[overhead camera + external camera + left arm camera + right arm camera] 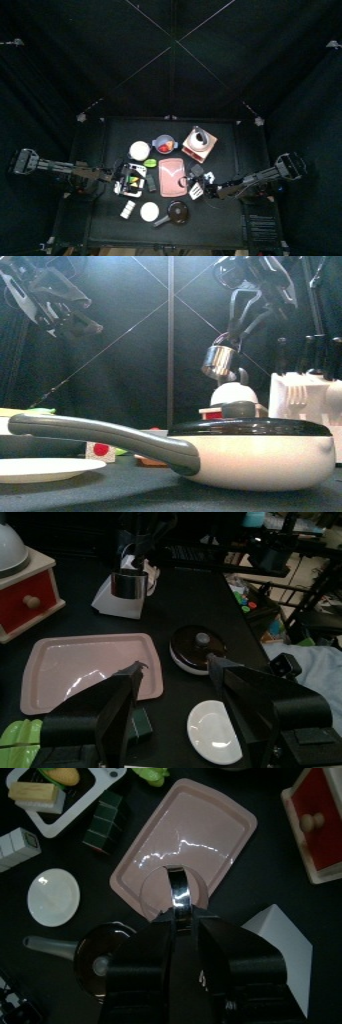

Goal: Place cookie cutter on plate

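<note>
A white saucepan (254, 454) with a long dark handle fills the foreground on the worktop (80, 498). A round white disc (40, 469) lies at the left. Behind, the right gripper (222, 360) hangs high, holding a shiny metal cookie cutter (219, 359). The left gripper (74, 318) hangs upper left.

No writing, label, brand or number can be read anywhere in these views. The small white item (99, 449) behind the pan's handle in the front view bears a red mark, too small and blurred to make out as a letter or sign.
</note>
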Action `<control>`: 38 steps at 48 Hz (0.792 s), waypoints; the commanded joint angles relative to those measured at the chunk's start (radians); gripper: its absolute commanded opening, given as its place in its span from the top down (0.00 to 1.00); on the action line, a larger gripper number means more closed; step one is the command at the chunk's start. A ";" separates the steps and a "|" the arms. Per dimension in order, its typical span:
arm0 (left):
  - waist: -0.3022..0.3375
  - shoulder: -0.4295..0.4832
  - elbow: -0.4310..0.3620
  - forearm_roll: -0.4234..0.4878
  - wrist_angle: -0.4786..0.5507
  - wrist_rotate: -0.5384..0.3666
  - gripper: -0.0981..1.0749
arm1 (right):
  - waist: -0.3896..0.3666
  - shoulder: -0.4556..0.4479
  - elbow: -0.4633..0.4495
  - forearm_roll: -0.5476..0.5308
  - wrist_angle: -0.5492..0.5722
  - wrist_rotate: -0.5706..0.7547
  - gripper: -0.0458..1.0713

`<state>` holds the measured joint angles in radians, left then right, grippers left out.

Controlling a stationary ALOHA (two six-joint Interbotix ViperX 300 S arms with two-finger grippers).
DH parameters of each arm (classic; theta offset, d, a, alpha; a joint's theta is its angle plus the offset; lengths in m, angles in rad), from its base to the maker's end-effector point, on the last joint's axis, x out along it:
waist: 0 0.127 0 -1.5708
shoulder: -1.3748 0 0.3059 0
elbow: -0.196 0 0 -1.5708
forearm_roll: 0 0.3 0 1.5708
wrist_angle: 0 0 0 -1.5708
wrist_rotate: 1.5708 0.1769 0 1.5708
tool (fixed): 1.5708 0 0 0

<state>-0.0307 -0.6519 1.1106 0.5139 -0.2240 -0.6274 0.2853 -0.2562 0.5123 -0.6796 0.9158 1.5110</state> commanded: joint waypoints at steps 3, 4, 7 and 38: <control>0.002 -0.003 -0.012 -0.003 -0.008 0.003 0.14 | -0.018 -0.006 -0.051 0.000 0.023 -0.002 0.44; 0.002 -0.003 -0.012 -0.003 -0.008 0.003 0.14 | -0.020 -0.005 -0.054 -0.002 0.029 -0.002 0.44; 0.002 -0.003 -0.014 -0.005 -0.008 0.003 0.14 | -0.026 0.005 -0.071 -0.002 0.052 -0.002 0.44; 0.003 -0.003 -0.008 -0.003 -0.009 0.003 0.14 | -0.126 0.213 -0.291 0.204 0.152 -0.416 0.44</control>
<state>-0.0291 -0.6519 1.1152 0.5108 -0.2255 -0.6259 0.1733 -0.0537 0.2700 -0.5001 1.0845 1.1490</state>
